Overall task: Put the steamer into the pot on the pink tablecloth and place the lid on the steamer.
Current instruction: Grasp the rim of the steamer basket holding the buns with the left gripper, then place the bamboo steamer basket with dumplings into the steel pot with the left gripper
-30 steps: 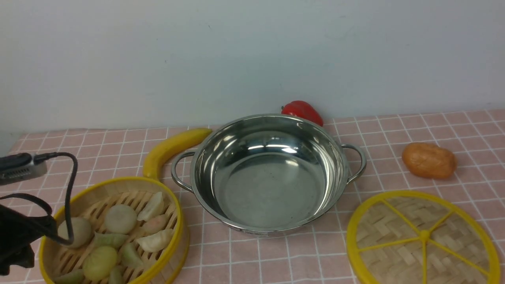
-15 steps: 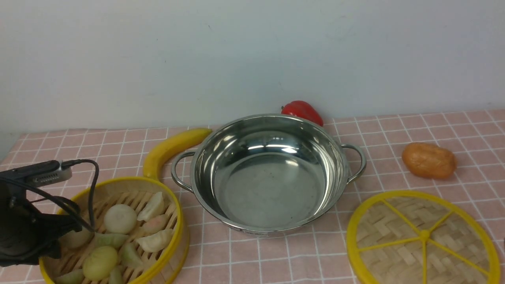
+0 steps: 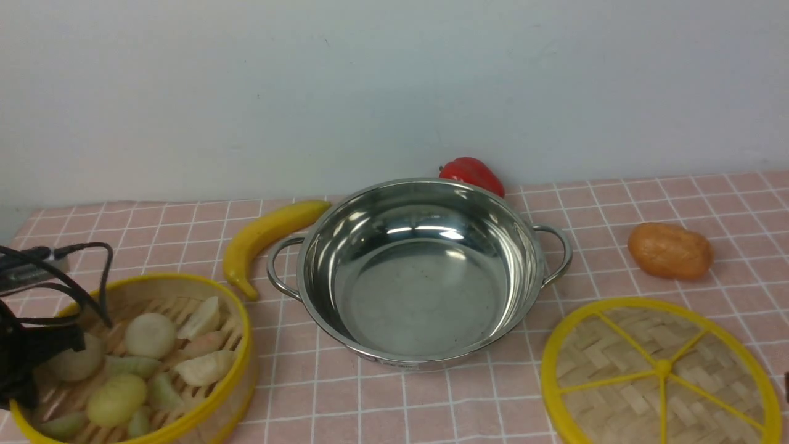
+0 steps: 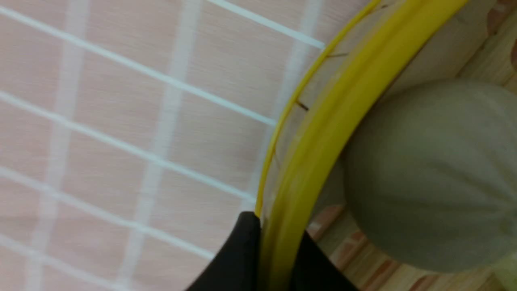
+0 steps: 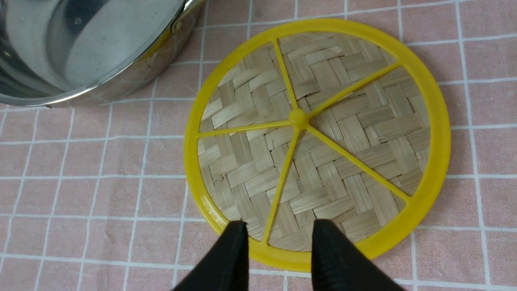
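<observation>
So the left jaws (image 4: 278, 250) are closed on the yellow rim of the steamer (image 3: 237, 376), one finger on either side of it. The right jaws (image 5: 280, 246) are part open with nothing between them, and in the wrist view they show over part of the lid's rim.

The steamer is over at the left edge of the surface, towards the near left corner, and it's got a bunch of food in it: pale round buns (image 3: 150, 335), a yellowish-green one (image 3: 117, 399) and some dumplings (image 3: 206, 368). Can't tell if its base is fully down on the cloth.

The pot (image 3: 425, 290) is sitting empty around the middle of the pink tablecloth (image 3: 370, 407), both wire handles out to the sides. A banana (image 3: 259, 237) lies between the pot and the far left corner, and a red pepper (image 3: 473, 176) is just behind the pot by the far edge.

Lid (image 3: 662, 370) is lying flat towards the near right corner, spokes up, apart from the pot. Beyond it there's a brown, bread-looking lump (image 3: 670, 251) near the right edge.
</observation>
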Controlling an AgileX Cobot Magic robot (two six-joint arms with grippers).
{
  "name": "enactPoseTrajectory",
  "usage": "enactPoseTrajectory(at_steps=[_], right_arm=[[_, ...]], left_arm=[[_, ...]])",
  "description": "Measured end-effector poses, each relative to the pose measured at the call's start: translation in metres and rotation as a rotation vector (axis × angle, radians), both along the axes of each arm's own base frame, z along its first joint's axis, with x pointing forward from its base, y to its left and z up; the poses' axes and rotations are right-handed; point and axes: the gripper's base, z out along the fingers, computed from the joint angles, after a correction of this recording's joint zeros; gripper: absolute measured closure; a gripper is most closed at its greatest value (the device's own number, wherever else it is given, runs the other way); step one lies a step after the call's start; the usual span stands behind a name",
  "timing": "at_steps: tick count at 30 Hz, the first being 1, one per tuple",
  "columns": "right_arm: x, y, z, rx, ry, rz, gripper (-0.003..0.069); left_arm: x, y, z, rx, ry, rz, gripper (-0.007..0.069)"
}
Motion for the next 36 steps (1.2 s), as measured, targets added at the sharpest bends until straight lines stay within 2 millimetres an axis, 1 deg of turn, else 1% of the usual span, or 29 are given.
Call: enactPoseTrajectory(at_steps=[1, 3, 4, 5, 7, 8, 10, 12, 13, 16, 19, 20, 21, 22, 23, 25, 28, 30, 31, 36], right_arm=[[0.000, 0.000, 0.000, 0.000, 0.000, 0.000, 0.0419], [0.000, 0.000, 0.000, 0.000, 0.000, 0.000, 0.0419], [0.000, 0.000, 0.000, 0.000, 0.000, 0.000, 0.0419], [0.000, 0.000, 0.000, 0.000, 0.000, 0.000, 0.0419], [0.000, 0.000, 0.000, 0.000, 0.000, 0.000, 0.0419], [0.000, 0.000, 0.000, 0.000, 0.000, 0.000, 0.0419], [0.000, 0.000, 0.000, 0.000, 0.000, 0.000, 0.0419], [0.000, 0.000, 0.000, 0.000, 0.000, 0.000, 0.0419], [0.000, 0.000, 0.000, 0.000, 0.000, 0.000, 0.0419], [0.000, 0.000, 0.000, 0.003, 0.000, 0.000, 0.0419], [0.000, 0.000, 0.000, 0.004, 0.000, 0.000, 0.0419], [0.000, 0.000, 0.000, 0.004, 0.000, 0.000, 0.0419], [0.000, 0.000, 0.000, 0.004, 0.000, 0.000, 0.0419], [0.000, 0.000, 0.000, 0.004, 0.000, 0.000, 0.0419], [0.000, 0.000, 0.000, 0.004, 0.000, 0.000, 0.0419], [0.000, 0.000, 0.000, 0.004, 0.000, 0.000, 0.0419], [0.000, 0.000, 0.000, 0.005, 0.001, 0.000, 0.0419], [0.000, 0.000, 0.000, 0.007, 0.001, 0.000, 0.0419], [0.000, 0.000, 0.000, 0.007, 0.001, 0.000, 0.0419], [0.000, 0.000, 0.000, 0.009, 0.002, -0.003, 0.0419]], left_arm=[[0.001, 0.002, 0.003, 0.004, 0.001, -0.002, 0.0599], [-0.002, 0.016, 0.030, 0.037, -0.018, 0.019, 0.0599], [-0.002, 0.018, 0.035, 0.042, -0.020, 0.022, 0.0599], [0.000, 0.023, 0.058, 0.067, -0.060, 0.028, 0.0599], [0.004, 0.021, 0.076, 0.068, -0.091, 0.027, 0.0599], [0.009, 0.017, 0.089, 0.063, -0.120, 0.006, 0.0599], [0.018, 0.006, 0.102, 0.055, -0.149, -0.037, 0.0599], [0.030, -0.018, 0.116, 0.032, -0.189, -0.119, 0.0599], [0.035, -0.026, 0.121, 0.027, -0.208, -0.145, 0.0599], [0.057, -0.074, 0.133, -0.025, -0.272, -0.278, 0.0599], [0.078, -0.127, 0.129, -0.074, -0.283, -0.402, 0.0599], [0.082, -0.138, 0.126, -0.082, -0.281, -0.424, 0.0599], [0.089, -0.156, 0.121, -0.094, -0.277, -0.462, 0.0599], [0.092, -0.163, 0.118, -0.097, -0.275, -0.477, 0.0599], [0.102, -0.189, 0.109, -0.111, -0.266, -0.529, 0.0599], [0.114, -0.216, 0.096, -0.117, -0.244, -0.582, 0.0599], [0.129, -0.244, 0.077, -0.100, -0.221, -0.628, 0.0599], [0.140, -0.256, 0.069, -0.083, -0.226, -0.646, 0.0599], [0.146, -0.263, 0.061, -0.074, -0.224, -0.656, 0.0599], [0.162, -0.274, 0.044, -0.051, -0.214, -0.668, 0.0599]])
